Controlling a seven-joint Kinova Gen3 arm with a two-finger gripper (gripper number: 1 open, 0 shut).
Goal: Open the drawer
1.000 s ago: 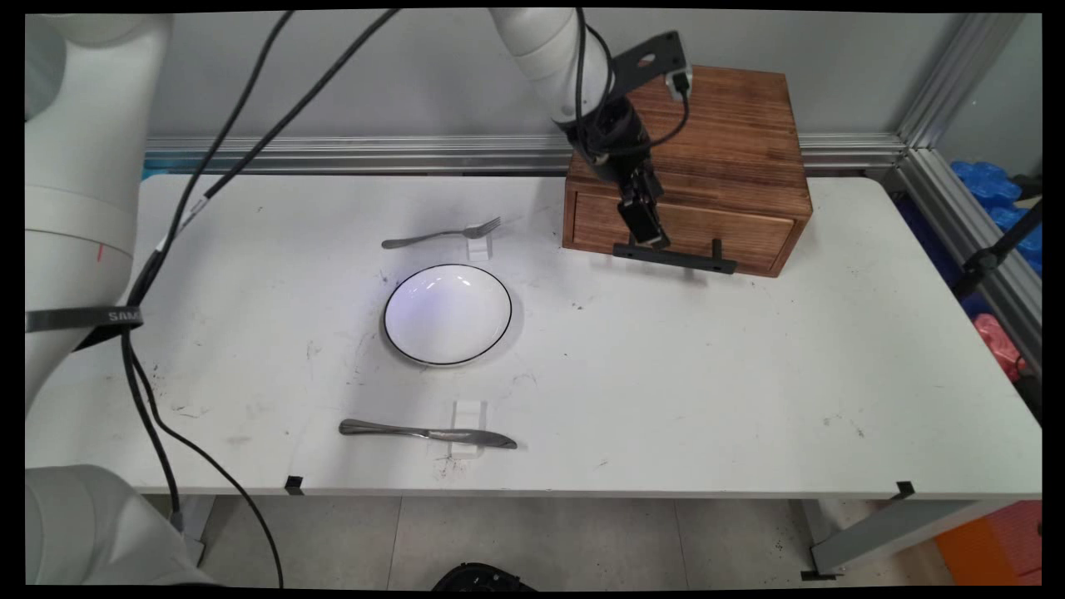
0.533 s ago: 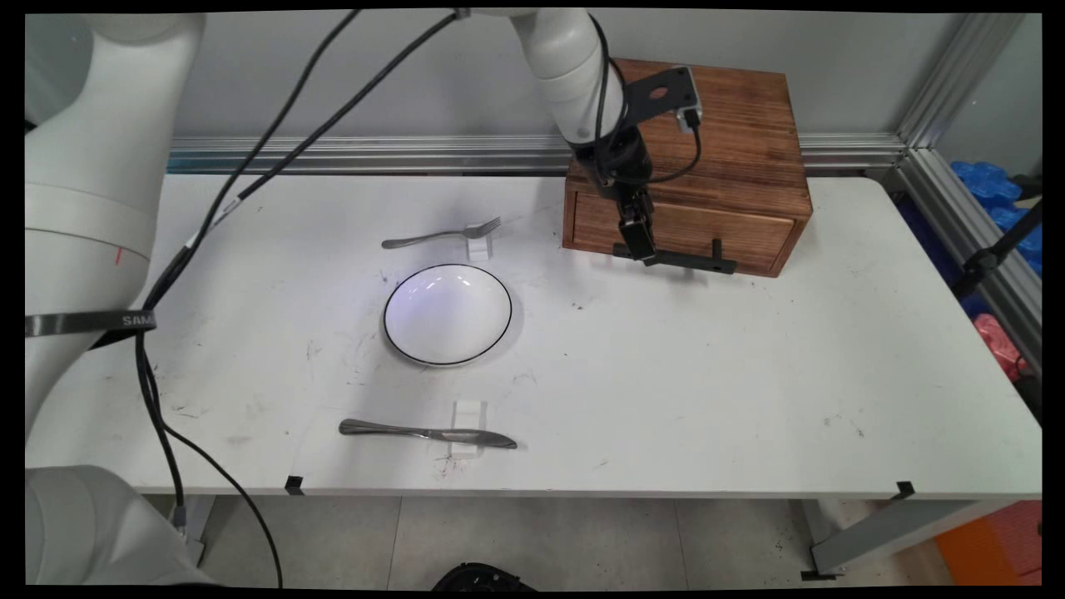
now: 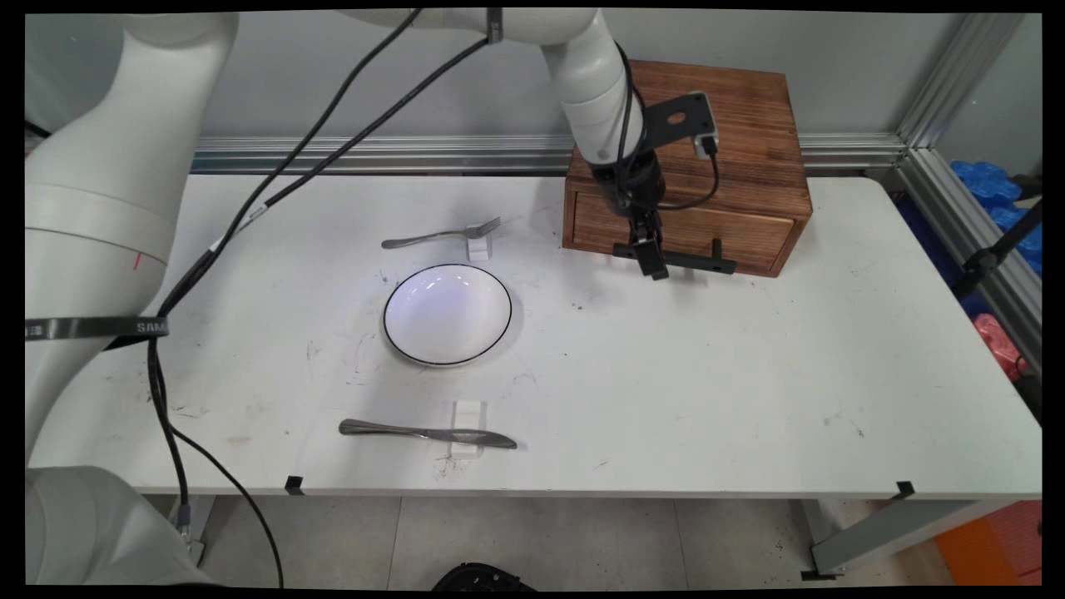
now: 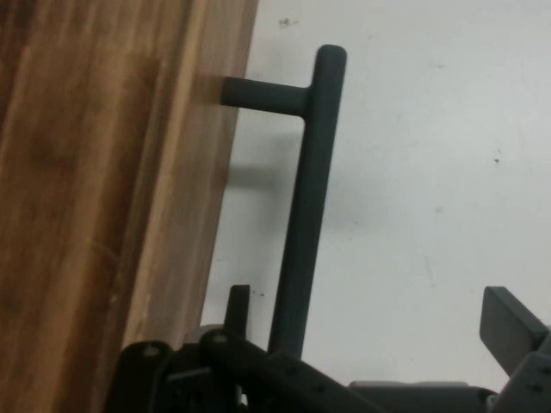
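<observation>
A wooden box stands at the table's back right, its drawer front facing the near side. A black bar handle sticks out on two posts. My gripper hangs down at the handle's left part. In the hand view the handle runs up from between the two fingers, close beside the left finger and well apart from the right finger. The gripper is open around the bar, not closed on it. The drawer front lies flush with the box.
A white bowl with a dark rim sits mid-table. A fork rests on a small white stand behind it, and a knife on another stand lies near the front edge. Black cables hang at the left.
The gripper has come down along the drawer front, from above the handle's left end to level with the bar. Nothing on the table has moved.
</observation>
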